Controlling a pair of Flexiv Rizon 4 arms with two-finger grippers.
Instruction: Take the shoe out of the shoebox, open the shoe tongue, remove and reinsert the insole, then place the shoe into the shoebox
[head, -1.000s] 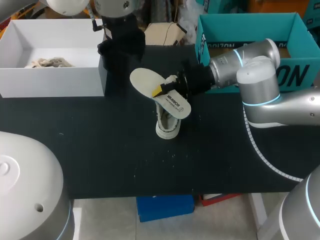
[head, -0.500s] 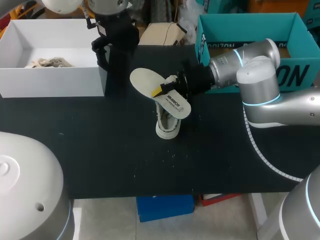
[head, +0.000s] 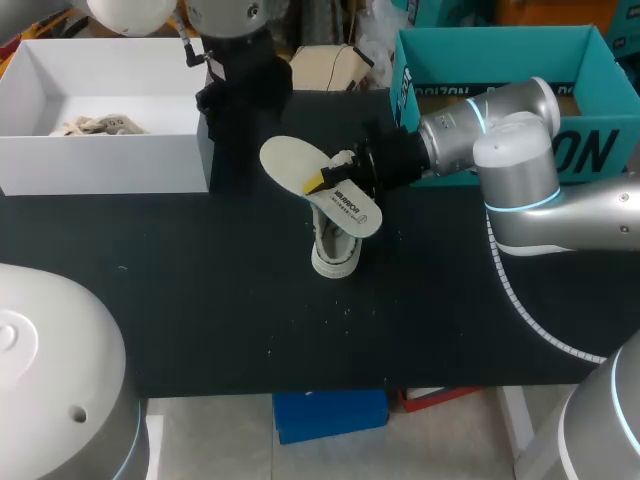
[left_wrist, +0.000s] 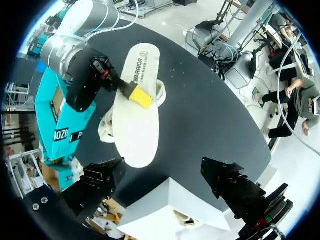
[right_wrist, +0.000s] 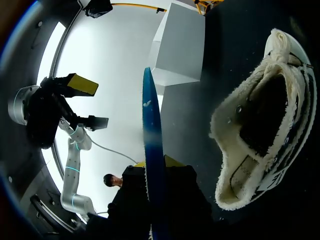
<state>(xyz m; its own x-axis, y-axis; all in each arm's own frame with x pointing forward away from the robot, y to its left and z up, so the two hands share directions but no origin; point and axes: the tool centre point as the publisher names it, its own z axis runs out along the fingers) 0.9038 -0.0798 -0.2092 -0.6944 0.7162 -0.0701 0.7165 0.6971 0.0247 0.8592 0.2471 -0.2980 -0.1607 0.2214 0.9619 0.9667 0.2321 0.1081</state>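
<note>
Above the shoe (head: 337, 255), right pincer (head: 322, 180) tight on insole (head: 285, 158) as before; left pincer (left_wrist: 167, 186) agape, now rightward

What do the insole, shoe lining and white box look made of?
Insole: likely foam, matte cream face, blue edge, thin and flat. Shoe lining: fleecy pile, fuzzy rim. White box: probably matte cardboard, thin flat walls.

A black table (head: 200, 300) carries a white shoe (head: 335, 250) near its middle. Behind and left of the shoe sits an open white shoebox (head: 100, 165); behind and right of it, a teal box (head: 590, 150).
</note>
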